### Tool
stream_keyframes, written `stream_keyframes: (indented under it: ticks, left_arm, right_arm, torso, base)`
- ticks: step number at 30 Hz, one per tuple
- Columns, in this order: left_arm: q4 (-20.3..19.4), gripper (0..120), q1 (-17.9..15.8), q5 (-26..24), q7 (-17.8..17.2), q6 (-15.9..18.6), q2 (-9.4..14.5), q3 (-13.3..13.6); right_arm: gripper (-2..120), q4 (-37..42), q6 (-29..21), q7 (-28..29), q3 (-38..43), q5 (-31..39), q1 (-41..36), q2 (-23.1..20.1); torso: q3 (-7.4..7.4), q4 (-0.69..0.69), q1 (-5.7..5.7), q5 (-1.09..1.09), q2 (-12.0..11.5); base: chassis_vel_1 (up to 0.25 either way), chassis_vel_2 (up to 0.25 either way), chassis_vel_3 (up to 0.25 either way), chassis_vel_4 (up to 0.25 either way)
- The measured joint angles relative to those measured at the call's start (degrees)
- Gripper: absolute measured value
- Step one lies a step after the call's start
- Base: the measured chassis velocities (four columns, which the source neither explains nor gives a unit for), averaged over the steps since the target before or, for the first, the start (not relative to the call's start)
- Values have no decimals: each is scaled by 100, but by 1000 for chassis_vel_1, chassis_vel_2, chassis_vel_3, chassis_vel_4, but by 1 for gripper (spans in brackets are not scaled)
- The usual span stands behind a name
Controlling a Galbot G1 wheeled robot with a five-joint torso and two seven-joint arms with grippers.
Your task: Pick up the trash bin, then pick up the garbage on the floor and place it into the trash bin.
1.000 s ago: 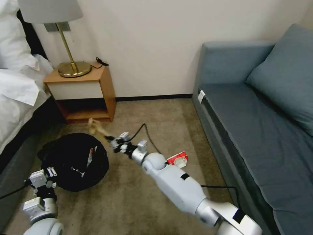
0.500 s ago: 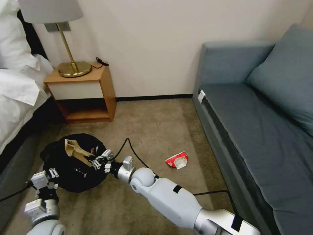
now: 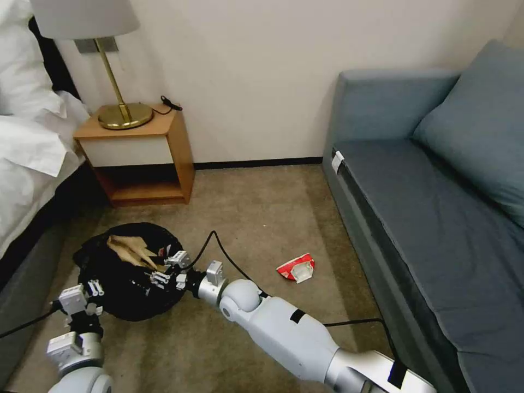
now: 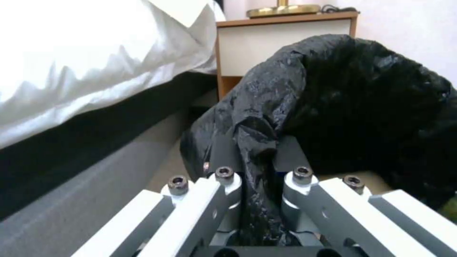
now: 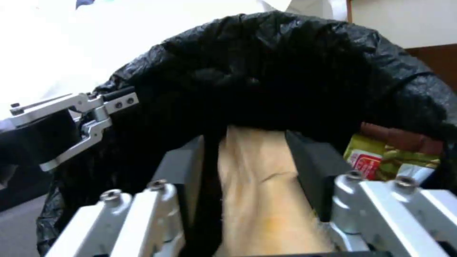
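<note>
As I look down from my head view, the trash bin (image 3: 128, 273) stands at my left, on the floor (image 3: 256, 213), its liner pinched by my left gripper (image 3: 93, 287). My right gripper (image 3: 166, 268) hovers over the rim, parted jaws around the tan paper (image 3: 128, 248), which sags into the opening. A red-white wrapper (image 3: 296, 269) lies well apart on the carpet.

My left wrist view adds what the head cannot: a fold of black liner (image 4: 257, 142) clamped between the pads. It looks thin and slippery, so I judge a bunched fold safest.

My right wrist view shows the paper (image 5: 257, 185) lying loose between my fingers (image 5: 312, 167); it seems light, soft, crushable. A green-red packet (image 5: 381, 157) sits inside.
</note>
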Motion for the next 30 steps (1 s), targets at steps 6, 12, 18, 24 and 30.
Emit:
stream_keyframes:
  ticks: [6, 12, 18, 24, 30]
  left_arm:
    - [48, 7, -5, 1, 0, -14, 0, 0]
    - [171, 7, -84, 50, -2, -81, 28, -36]
    - [231, 7, -89, 68, -2, -135, 70, -76]
    - [251, 7, -105, 55, -1, -148, 109, -84]
    - [272, 7, -161, 51, -2, -148, 149, -77]
  right_arm:
    - [70, 41, 51, -19, 18, -127, -57, 0]
    - [93, 514, -154, -490, 198, -358, -30, 0]
    - [100, 726, -368, -742, 583, -656, 84, -144]
    - [100, 287, -353, -810, 1063, -1666, 205, -626]
    - [100, -206, -486, -766, 1313, -2363, 227, -1110]
  torso:
    - [0, 0, 0, 0, 0]
    - [0, 0, 0, 0, 0]
    - [0, 2, 0, 1, 0]
    - [0, 0, 0, 1, 0]
    - [1, -1, 0, 2, 0]
  base:
    - [0, 0, 0, 0]
    - [0, 0, 0, 0]
    - [0, 0, 0, 0]
    - [0, 0, 0, 0]
    - [0, 0, 0, 0]
